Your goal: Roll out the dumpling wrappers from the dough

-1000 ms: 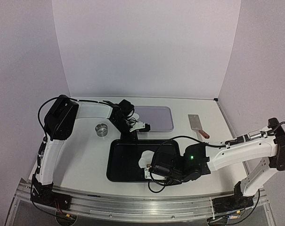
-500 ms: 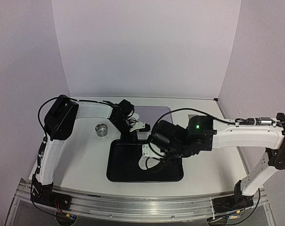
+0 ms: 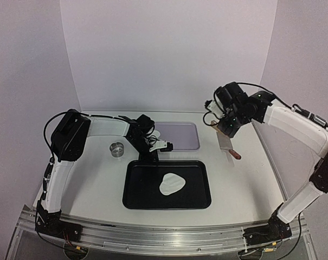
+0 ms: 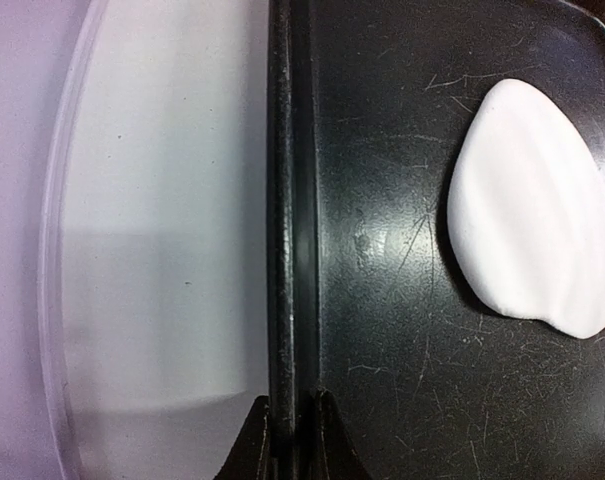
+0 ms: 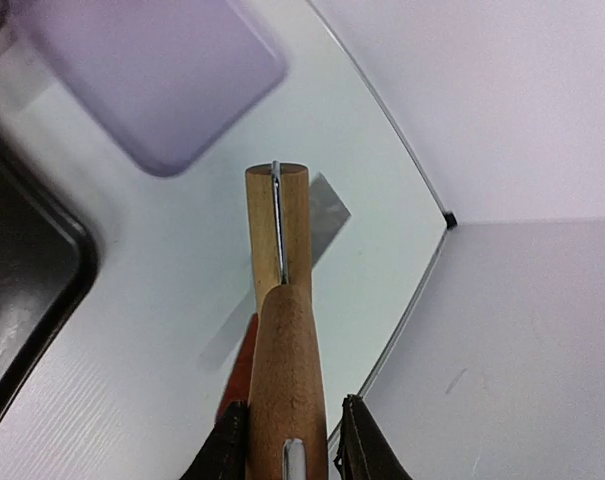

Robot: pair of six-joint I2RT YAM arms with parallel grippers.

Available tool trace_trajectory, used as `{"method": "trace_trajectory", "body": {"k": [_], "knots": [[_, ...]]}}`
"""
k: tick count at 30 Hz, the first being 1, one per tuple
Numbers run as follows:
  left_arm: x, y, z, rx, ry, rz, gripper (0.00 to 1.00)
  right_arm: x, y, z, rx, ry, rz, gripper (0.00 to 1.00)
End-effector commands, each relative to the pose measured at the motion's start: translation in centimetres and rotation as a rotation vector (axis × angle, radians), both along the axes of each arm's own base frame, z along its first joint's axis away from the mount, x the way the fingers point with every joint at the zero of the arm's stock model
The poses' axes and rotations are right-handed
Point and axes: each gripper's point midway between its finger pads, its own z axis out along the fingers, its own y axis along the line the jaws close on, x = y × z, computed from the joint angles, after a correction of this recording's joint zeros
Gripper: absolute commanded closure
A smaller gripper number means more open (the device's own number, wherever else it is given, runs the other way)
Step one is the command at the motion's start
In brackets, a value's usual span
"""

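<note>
The dough is a soft white flattened lump of irregular outline lying in the black tray; it also shows in the left wrist view. A dumpling wrapper is partly in view on the purple mat, behind my left arm. My left gripper is shut on the tray's far rim, one finger on each side of it. My right gripper is raised at the back right, well away from the dough. It is shut on the handle of a wooden rolling pin, whose roller points away from the camera.
A metal scraper with a red handle lies on the table below my right gripper; its blade shows behind the roller. A purple mat lies behind the tray. A small metal ring stands left of the tray.
My right arm has lifted off the tray and swung up to the back right with the rolling pin, uncovering the dough. The left gripper has not moved.
</note>
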Motion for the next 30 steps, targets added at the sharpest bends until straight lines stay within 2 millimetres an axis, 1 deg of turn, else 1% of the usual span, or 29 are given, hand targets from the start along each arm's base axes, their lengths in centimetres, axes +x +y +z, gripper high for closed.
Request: {"method": "trace_trajectory", "body": {"k": [1,4,6,8,12,14,16,18,20,22,24,26,28,30], "knots": [[-0.3,-0.2,-0.1,0.036,-0.084,-0.082,1.0,3.4,-6.0,3.6,0.261,-0.067,-0.291,1.0],[-1.0,-0.4,-0.1,0.033,-0.064,-0.088,1.0,5.4,-10.3,2.5,0.436,-0.021,-0.498,1.0],[-1.4,-0.4,0.0,0.029,-0.051,-0.087,1.0,6.1,-13.9,1.7,0.584,0.009,-0.682,1.0],[-1.5,-0.3,-0.1,0.033,-0.049,-0.086,1.0,6.3,-15.9,0.8,0.692,0.041,-0.797,1.0],[-1.5,-0.2,-0.1,0.036,-0.048,-0.083,1.0,6.0,-19.0,-1.1,0.873,0.091,-1.004,1.0],[-1.5,-0.4,0.0,0.031,-0.05,-0.083,1.0,5.9,-19.8,-2.6,0.963,0.124,-1.101,1.0],[-1.4,-0.5,0.1,0.025,-0.049,-0.08,1.0,6.4,-19.2,-3.4,1.059,0.146,-1.118,1.0],[-1.5,-0.5,0.1,0.024,-0.045,-0.078,1.0,6.7,-19.0,-3.5,1.143,0.118,-1.155,1.0],[-1.5,-0.4,0.0,0.025,-0.043,-0.078,1.0,7.0,-20.1,-3.2,1.226,0.038,-1.225,1.0],[-1.7,-0.4,-0.1,0.026,-0.04,-0.079,1.0,6.8,-21.7,-3.5,1.346,-0.054,-1.32,1.0],[-1.7,-0.3,-0.1,0.025,-0.039,-0.078,1.0,7.0,-22.7,-3.8,1.484,-0.156,-1.378,1.0],[-1.8,-0.4,0.0,0.025,-0.041,-0.08,1.0,6.6,-23.7,-5.1,1.564,-0.228,-1.466,1.0],[-1.8,-0.5,0.1,0.024,-0.046,-0.081,1.0,6.3,-24.6,-6.2,1.596,-0.297,-1.536,1.0],[-1.8,-0.5,0.4,0.024,-0.051,-0.081,1.0,5.9,-25.1,-7.7,1.642,-0.343,-1.578,1.0]]}}
